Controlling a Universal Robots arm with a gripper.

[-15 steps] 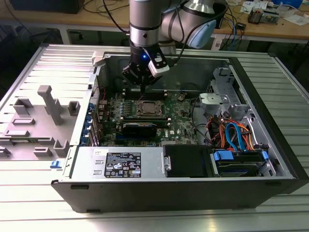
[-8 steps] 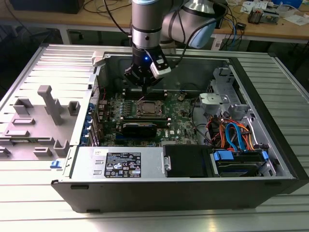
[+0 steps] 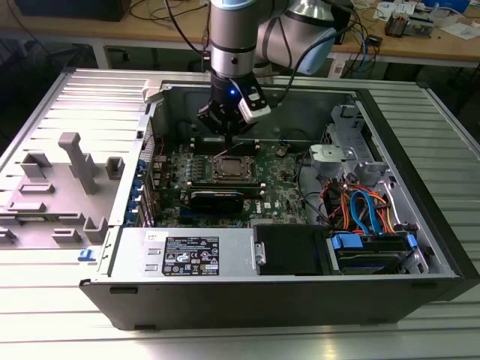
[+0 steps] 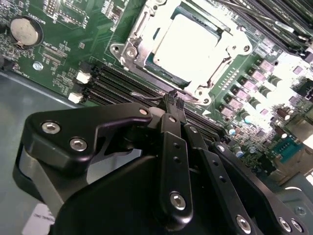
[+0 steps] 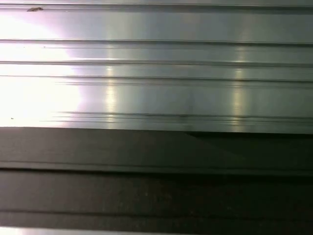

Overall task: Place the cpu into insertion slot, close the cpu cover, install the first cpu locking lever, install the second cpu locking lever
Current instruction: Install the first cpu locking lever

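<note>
Looking down, in the exterior view, into an open computer case lying on a ribbed metal table. Showing the arm reaching down at upper centre of the frame, with the gripper hanging just above the motherboard, close behind the slot near the frame's middle. Showing the cpu sitting in that slot as a small dull square. Showing grey plastic fixtures standing on the table at the exterior view's left, and orange and blue cables bunching inside the case at the exterior view's right. Looking past the black gripper in the second wrist view, finding its fingers drawn together at the tips and pinching the end of a thin wire lever just beside the slot. Showing the cpu lying flat and bright in the slot, with the cover lying down around its edges as a silvery frame. Showing long black memory slots running between the gripper and the slot, and a round coin battery sitting well apart on the green motherboard. Facing, in the first wrist view, a ribbed metal surface meeting a dark band.
</note>
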